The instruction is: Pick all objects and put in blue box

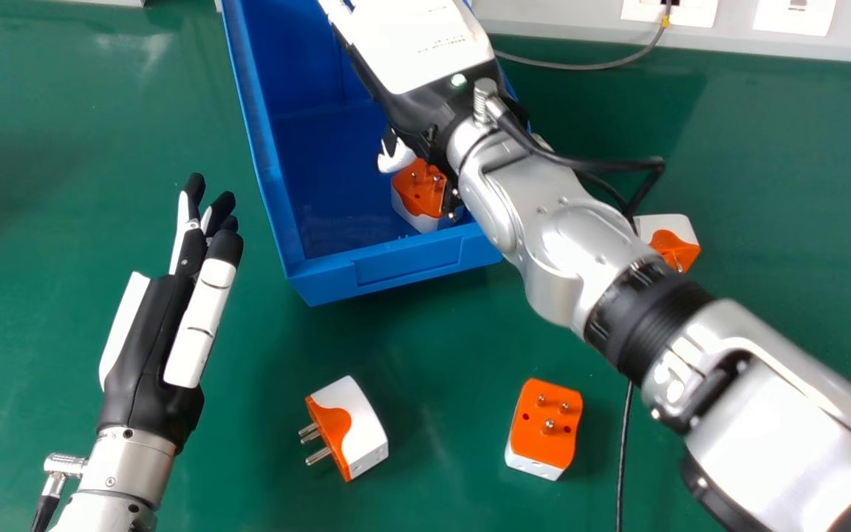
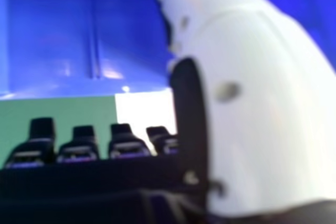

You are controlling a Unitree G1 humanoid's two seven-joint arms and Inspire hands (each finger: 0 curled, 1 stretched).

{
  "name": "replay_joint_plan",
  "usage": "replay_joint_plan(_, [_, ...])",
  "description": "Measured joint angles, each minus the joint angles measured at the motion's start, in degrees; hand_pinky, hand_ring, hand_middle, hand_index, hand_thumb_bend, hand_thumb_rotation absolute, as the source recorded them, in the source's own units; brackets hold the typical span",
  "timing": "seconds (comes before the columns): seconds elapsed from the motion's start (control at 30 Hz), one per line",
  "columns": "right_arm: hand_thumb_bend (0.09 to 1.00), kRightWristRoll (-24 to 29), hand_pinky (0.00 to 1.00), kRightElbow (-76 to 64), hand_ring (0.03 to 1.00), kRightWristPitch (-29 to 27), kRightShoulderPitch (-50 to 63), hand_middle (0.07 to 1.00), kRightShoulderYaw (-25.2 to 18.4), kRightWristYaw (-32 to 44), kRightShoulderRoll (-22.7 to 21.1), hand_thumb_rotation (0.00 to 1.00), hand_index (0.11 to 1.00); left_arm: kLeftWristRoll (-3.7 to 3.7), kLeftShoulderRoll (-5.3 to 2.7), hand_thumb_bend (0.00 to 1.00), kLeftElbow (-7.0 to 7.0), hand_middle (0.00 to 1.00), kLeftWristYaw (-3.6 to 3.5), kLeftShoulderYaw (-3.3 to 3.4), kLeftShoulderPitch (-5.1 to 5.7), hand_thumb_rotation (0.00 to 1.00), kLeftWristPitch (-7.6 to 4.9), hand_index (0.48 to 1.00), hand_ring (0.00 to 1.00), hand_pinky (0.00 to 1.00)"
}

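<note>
Well, the right arm slants in from the lower right, its hand over the blue box, fingers extended and slightly apart with nothing between them and the thumb; the head view's top edge cuts them off. Beneath the wrist, an orange-and-white plug adapter sits partly hidden inside the box, while the left hand is beside it, fingers straight and close together.

One orange-and-white plug sits prongs up in the blue box; outside, a matching second plug points prongs left, a third plug prongs up, a fourth plug (partly hidden) lies right of the box.
</note>
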Motion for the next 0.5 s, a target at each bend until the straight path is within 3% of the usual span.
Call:
replay_joint_plan(0.1, [0.571,-1.64,0.90,-8.38,0.991,1.96,4.28,1.000,-0.25,1.36,-1.71,0.12,1.000,-0.04,0.07,0.64,0.69,1.00,-0.41,-0.01,-0.76,0.97,0.58,1.000,1.00,1.00])
replay_joint_plan(0.27, [0.474,-3.57,0.90,-22.56,0.991,4.44,12.23,1.000,-0.92,3.77,-4.14,0.05,1.000,-0.43,0.09,0.64,0.93,1.00,-1.65,-0.13,-1.37,0.97,0.92,1.000,1.00,1.00])
replay_joint_plan(0.37, [0.550,-4.98,0.90,-31.27,0.992,6.10,17.96,1.000,-1.55,5.29,-4.99,0.15,1.000,-0.63,0.13,0.64,0.90,1.00,-2.27,-0.06,-1.47,0.97,1.17,1.000,1.00,1.00])
replay_joint_plan(0.5, [0.592,-7.05,0.90,-41.15,0.994,6.65,26.71,1.000,-1.96,5.76,-6.13,0.21,1.000,-0.63,0.19,0.64,0.88,1.00,-2.35,0.14,-1.26,0.97,1.28,1.000,1.00,1.00])
